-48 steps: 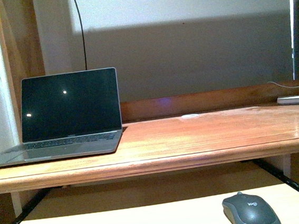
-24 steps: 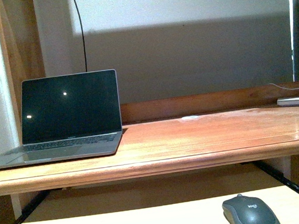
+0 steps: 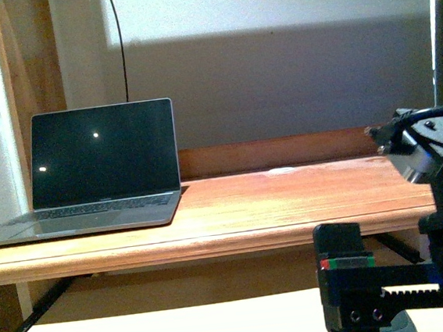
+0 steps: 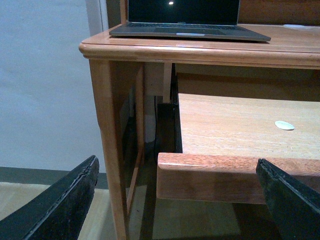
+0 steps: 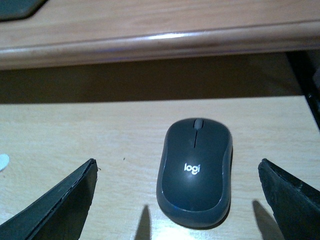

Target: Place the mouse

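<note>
Right wrist view: mouse [image 5: 195,172] on pull-out shelf [image 5: 75,130], right end effector [image 5: 176,165] open over it.

Front view: laptop [image 3: 100,170] sits on the desk top [image 3: 304,205] at 10 o'clock, toward its left end. Pull-out shelf [image 3: 182,330] lies below and before the desk top, with the mouse [image 5: 196,170] on it at 5 o'clock. Right gripper [image 5: 177,162] is over the mouse, one finger spread wide on either side, touching nothing; a flat disc [image 4: 284,125] lies on the same shelf, well apart.
</note>
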Controlling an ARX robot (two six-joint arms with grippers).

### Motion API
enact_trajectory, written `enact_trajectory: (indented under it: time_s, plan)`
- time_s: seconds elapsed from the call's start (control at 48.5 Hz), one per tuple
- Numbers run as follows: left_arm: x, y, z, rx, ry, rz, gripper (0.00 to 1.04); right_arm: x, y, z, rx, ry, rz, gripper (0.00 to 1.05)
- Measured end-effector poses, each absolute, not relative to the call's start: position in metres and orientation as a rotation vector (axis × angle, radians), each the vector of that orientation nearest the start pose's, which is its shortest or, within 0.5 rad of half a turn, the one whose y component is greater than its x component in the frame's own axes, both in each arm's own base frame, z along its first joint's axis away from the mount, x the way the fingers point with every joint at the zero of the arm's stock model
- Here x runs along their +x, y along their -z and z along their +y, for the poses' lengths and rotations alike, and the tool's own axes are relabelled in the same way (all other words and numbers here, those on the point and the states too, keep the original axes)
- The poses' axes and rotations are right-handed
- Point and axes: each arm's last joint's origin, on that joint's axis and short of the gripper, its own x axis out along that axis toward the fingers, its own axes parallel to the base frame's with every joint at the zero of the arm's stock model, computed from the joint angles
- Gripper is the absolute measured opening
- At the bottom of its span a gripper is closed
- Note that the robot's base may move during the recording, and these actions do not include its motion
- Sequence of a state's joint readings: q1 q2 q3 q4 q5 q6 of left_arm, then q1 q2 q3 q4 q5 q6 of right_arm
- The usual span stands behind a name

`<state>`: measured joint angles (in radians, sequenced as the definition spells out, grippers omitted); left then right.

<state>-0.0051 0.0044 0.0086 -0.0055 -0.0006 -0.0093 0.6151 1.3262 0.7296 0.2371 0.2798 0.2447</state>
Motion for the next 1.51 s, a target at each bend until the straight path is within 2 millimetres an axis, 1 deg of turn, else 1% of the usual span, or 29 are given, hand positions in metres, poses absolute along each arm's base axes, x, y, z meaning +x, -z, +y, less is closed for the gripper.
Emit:
enact_trajectory:
  time_s: [0.165,0.598,0.784,1.072,1.505]
  plan:
    - [0.097,-0.166,0.000,-0.009,0.005,0.001,0.97,0.238,-0.233,0.170,0.034,-0.286,0.410,0.97]
    - [0.097,-0.166,0.000,-0.009,0.005,0.001,0.97,0.263,-0.218,0.190,-0.019,-0.220,0.500,0.97]
    - [0.097,-0.166,0.000,-0.009,0.005,0.001,0.97,0.267,-0.213,0.193,-0.014,-0.212,0.523,0.97]
    - [0.097,-0.166,0.000,-0.009,0.005,0.001,0.97,0.269,-0.211,0.200,-0.018,-0.216,0.526,0.97]
    - [0.097,-0.166,0.000,-0.009,0.005,0.001,0.97,0.289,-0.202,0.213,-0.057,-0.134,0.520,0.97]
